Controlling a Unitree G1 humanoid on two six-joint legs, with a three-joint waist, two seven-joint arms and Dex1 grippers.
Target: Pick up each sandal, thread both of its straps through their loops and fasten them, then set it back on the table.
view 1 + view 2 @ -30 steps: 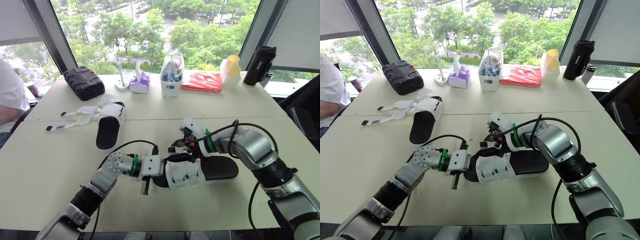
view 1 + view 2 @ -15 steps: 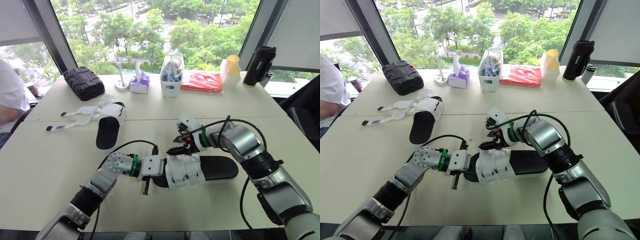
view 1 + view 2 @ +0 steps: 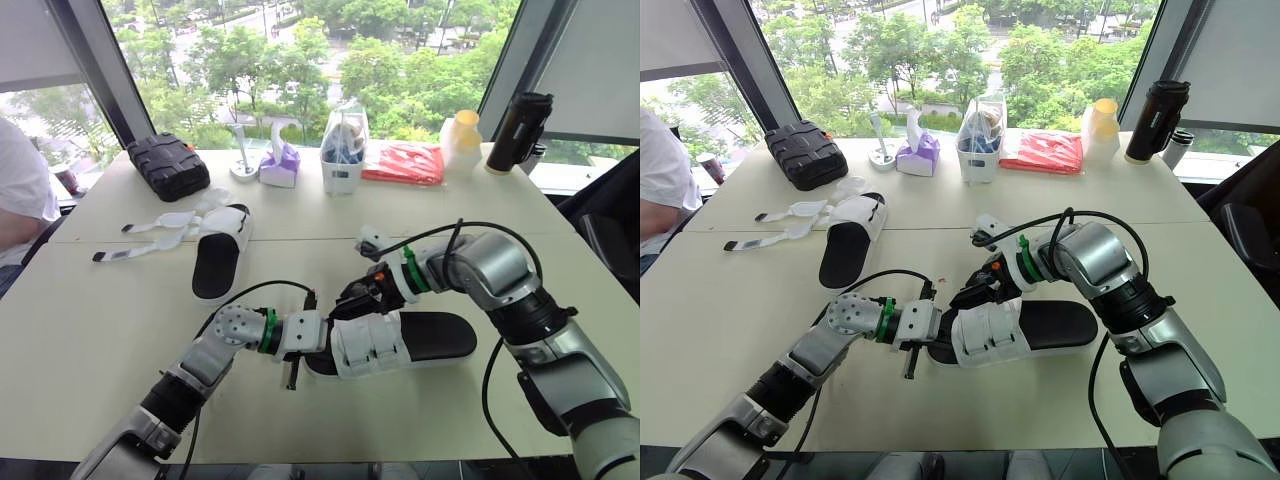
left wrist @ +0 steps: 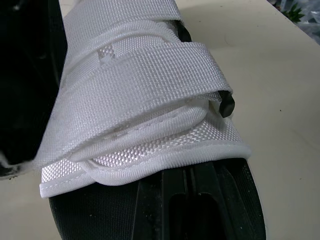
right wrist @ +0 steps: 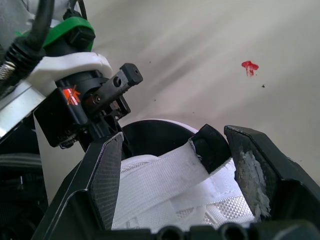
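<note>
Two sandals are seen on the table [image 3: 100, 330]. The near sandal [image 3: 425, 338], with a black sole and a white upper, is laid flat on it. Its two white straps [image 3: 368, 343] are folded across the upper, one beside the other. In the left wrist view one of them is seen to end at a small black loop [image 4: 226, 104]. At the toe end of the near sandal the left gripper [image 3: 316, 345] is placed, and its jaws are closed. At the far edge of the upper the right gripper [image 3: 352, 298] is held with its jaws well apart. In the right wrist view a strap end is seen between the fingers [image 5: 250, 165], but it is not pinched by them. A small red mark [image 5: 248, 65] is seen on the table just beyond the near sandal. Behind the near sandal and to its left the far sandal [image 3: 220, 262] is laid, with its loose straps [image 3: 150, 232] spread out flat. Well behind the near sandal a row of things is set: a black case [image 3: 168, 165], a tissue box [image 3: 279, 165], a white caddy [image 3: 343, 160], a red packet [image 3: 403, 162], a pale bottle [image 3: 460, 135] and a black flask [image 3: 520, 132]. Far to the left of the near sandal a person [image 3: 20, 190] in white is partly seen.
</note>
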